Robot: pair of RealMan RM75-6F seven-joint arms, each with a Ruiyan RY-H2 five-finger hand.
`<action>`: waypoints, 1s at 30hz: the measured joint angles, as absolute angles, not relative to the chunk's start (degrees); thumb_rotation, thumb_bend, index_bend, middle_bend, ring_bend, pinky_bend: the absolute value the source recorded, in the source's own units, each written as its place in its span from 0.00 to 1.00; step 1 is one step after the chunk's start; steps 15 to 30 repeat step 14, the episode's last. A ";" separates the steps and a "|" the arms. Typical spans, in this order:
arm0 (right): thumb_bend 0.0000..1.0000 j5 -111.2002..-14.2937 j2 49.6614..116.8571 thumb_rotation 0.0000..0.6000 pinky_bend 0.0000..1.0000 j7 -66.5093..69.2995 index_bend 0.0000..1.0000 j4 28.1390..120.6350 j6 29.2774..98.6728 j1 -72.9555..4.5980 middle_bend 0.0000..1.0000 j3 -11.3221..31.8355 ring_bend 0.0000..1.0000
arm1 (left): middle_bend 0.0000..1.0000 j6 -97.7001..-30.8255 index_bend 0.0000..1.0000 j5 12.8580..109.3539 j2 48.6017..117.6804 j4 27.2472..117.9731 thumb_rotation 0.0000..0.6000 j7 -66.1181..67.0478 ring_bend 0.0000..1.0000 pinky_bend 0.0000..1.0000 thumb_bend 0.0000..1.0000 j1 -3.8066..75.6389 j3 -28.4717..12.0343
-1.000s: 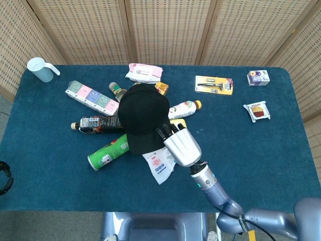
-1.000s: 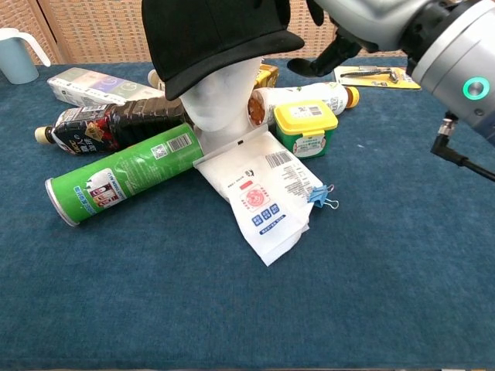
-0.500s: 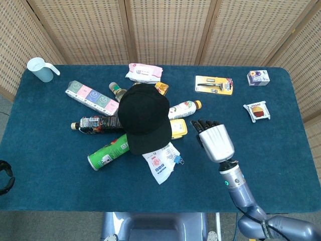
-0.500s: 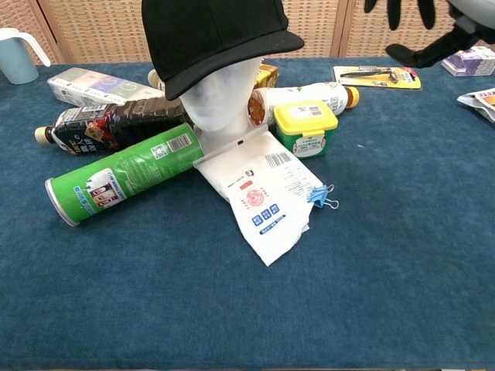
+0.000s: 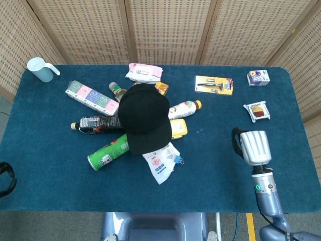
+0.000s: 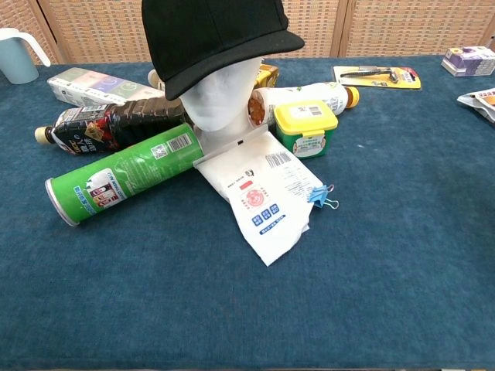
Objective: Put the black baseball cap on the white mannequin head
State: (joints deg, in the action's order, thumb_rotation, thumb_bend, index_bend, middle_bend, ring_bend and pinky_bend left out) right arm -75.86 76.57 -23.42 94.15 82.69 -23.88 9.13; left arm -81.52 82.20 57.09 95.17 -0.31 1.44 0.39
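While the right hand (image 5: 253, 146) hangs over bare cloth near the table's right edge, holding nothing, its fingers cannot be made out well enough to say how far apart they lie. Well apart from it, the black baseball cap (image 6: 213, 35) sits on the white mannequin head (image 6: 219, 97), brim forward and covering the crown. Placement appears complete; no step seems left.

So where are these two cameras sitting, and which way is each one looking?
Head view: high up, looking down on the whole table; the right hand and forearm show at lower right.
Chest view: low at the table's near edge, looking across it; no robot body shows.
Shared: the black baseball cap on the white mannequin head, the surrounding clutter.
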 measured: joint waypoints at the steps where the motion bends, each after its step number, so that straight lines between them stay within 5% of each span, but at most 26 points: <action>1: 0.49 -74.84 76.09 1.00 0.94 -22.33 0.78 93.98 82.66 -22.74 0.81 8.80 0.89 | 0.41 -81.71 0.55 82.14 57.39 95.09 1.00 0.29 0.29 0.33 0.35 1.38 0.38; 30: 0.49 -72.01 74.38 1.00 0.94 -16.73 0.79 91.00 82.90 -16.82 0.82 7.29 0.90 | 0.41 -82.11 0.55 83.30 59.84 95.38 1.00 2.89 0.29 0.33 0.35 1.47 0.77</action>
